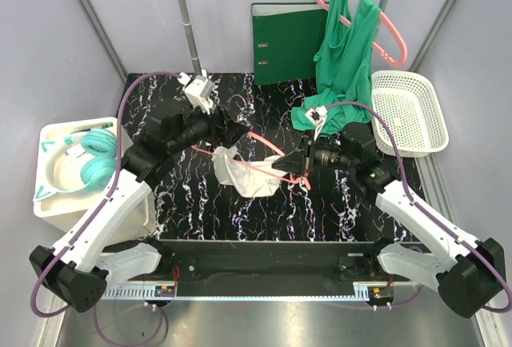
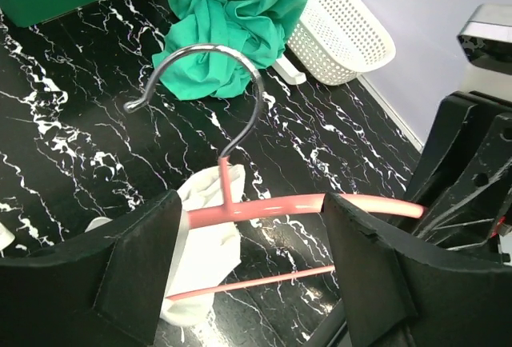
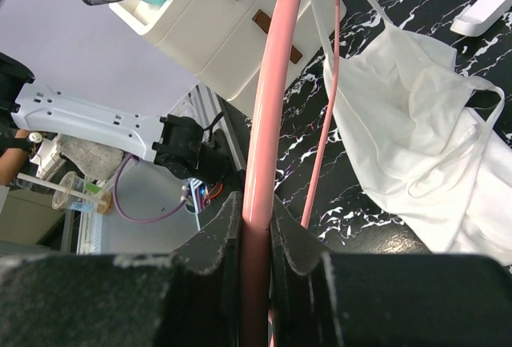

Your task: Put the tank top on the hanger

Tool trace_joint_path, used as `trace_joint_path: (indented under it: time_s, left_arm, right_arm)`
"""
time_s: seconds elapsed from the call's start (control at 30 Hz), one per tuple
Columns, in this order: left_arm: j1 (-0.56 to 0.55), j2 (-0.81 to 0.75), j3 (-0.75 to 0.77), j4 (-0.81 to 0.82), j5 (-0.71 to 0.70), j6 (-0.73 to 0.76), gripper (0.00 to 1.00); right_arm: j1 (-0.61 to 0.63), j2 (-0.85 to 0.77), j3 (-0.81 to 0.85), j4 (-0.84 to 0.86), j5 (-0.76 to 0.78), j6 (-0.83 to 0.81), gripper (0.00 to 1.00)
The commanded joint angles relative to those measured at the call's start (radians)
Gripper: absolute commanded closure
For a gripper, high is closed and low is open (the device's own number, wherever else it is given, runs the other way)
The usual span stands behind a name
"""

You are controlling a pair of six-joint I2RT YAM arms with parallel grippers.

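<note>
Slim pink hanger (image 3: 268,83); limp tank top (image 3: 416,139), seemingly draped.

Left gripper (image 2: 252,261) hides part of the hanger (image 2: 272,205) and tank top (image 2: 205,249)

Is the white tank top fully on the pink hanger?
Partly on: the tank top hangs from one end of the hanger; the other end, in the right fingers, is bare.
</note>
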Motion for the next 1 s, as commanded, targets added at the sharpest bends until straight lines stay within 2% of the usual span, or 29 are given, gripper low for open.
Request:
trace_joint_path:
  time_s: [0.0, 0.07, 0.27, 0.3, 0.4, 0.43, 0.53, 0.73, 0.83, 0.93, 0.97]
  left_arm:
    - [-0.012, 0.03, 0.03, 0.082, -0.098, 0.035, 0.25]
    - [-0.015, 0.048, 0.023, 0.094, -0.12, 0.031, 0.26]
    - [-0.03, 0.074, -0.03, 0.198, -0.118, 0.012, 0.43]
    - [-0.032, 0.082, -0.039, 0.212, -0.121, 0.006, 0.53]
    - [-0.036, 0.099, -0.061, 0.252, -0.126, 0.001, 0.72]
    - [-0.035, 0.102, -0.062, 0.254, -0.127, 0.0, 0.85]
    - [-0.036, 0.104, -0.072, 0.258, -0.143, -0.003, 1.0]
    - [-0.035, 0.055, -0.139, 0.313, -0.195, -0.006, 1.0]
    - [-0.035, 0.032, -0.159, 0.303, -0.245, 0.031, 1.0]
    - [-0.036, 0.016, -0.177, 0.269, -0.307, 0.055, 1.0]
    - [-0.036, 0.007, -0.185, 0.266, -0.307, 0.055, 1.0]
  right_arm:
    - [-0.003, 0.0, 0.035, 0.109, -0.005, 0.011, 1.0]
    - [-0.003, -0.001, 0.035, 0.107, -0.009, 0.011, 1.0]
    - [-0.003, 0.025, 0.06, 0.083, -0.013, 0.006, 1.0]
    - [-0.001, 0.026, 0.063, 0.072, -0.013, 0.011, 1.0]
    - [0.003, 0.016, 0.061, 0.06, 0.007, 0.011, 1.0]
    - [0.005, 0.013, 0.058, 0.06, 0.018, 0.009, 1.0]
    - [0.006, 0.02, 0.054, 0.058, 0.02, 0.006, 1.0]
    - [0.011, 0.062, 0.041, 0.046, 0.026, -0.004, 0.98]
    - [0.012, 0.068, 0.029, 0.035, 0.044, -0.018, 0.92]
    - [0.014, 0.079, 0.031, 0.025, 0.049, -0.029, 0.73]
    - [0.012, 0.085, 0.031, 0.021, 0.049, -0.034, 0.73]
